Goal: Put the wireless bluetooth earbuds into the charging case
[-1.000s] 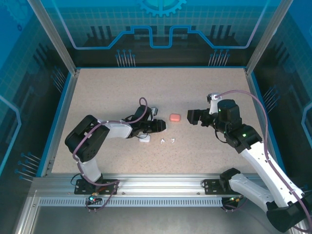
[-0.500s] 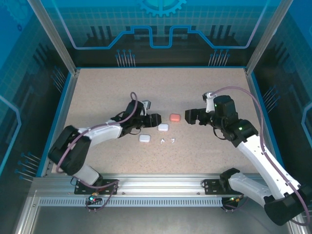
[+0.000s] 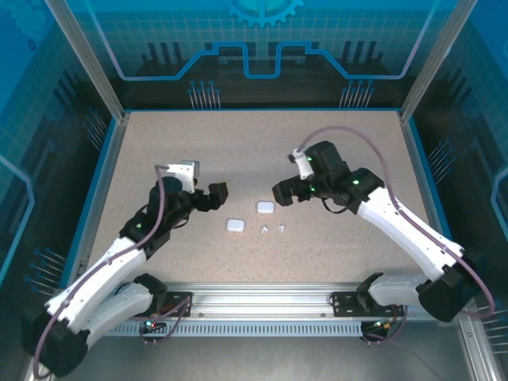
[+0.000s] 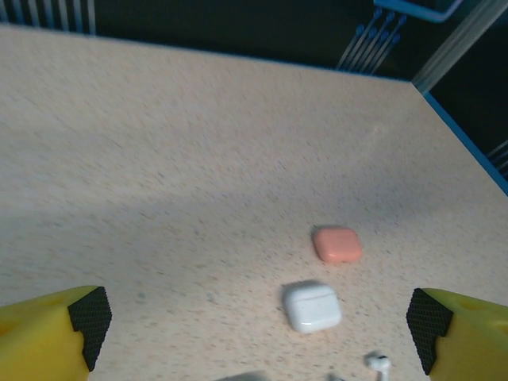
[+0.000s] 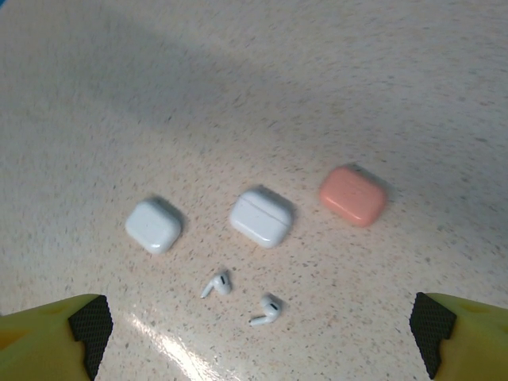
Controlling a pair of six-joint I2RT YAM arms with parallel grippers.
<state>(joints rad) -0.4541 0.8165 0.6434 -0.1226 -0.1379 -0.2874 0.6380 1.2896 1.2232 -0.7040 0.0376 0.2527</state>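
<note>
Two white earbuds (image 5: 217, 283) (image 5: 267, 310) lie loose on the speckled table, in the top view as small specks (image 3: 264, 231) (image 3: 281, 229). They also peek in at the left wrist view's lower edge. Behind them sit closed charging cases: a white case (image 5: 154, 225) (image 3: 236, 225), a second white case (image 5: 261, 217) (image 3: 266, 208) (image 4: 312, 306) and a salmon-pink case (image 5: 353, 195) (image 4: 337, 244). My left gripper (image 3: 216, 193) (image 4: 258, 337) hangs open and empty, left of the cases. My right gripper (image 3: 282, 193) (image 5: 258, 341) is open and empty above the pink case, which it hides in the top view.
The tabletop (image 3: 254, 151) is bordered by a blue rim and aluminium posts (image 3: 111, 103). Open surface stretches behind and to both sides of the cases. The arm bases stand on the rail (image 3: 262, 305) at the near edge.
My left gripper opened, left the second white case on the table and drew back to the left. My right gripper swung left over the pink case.
</note>
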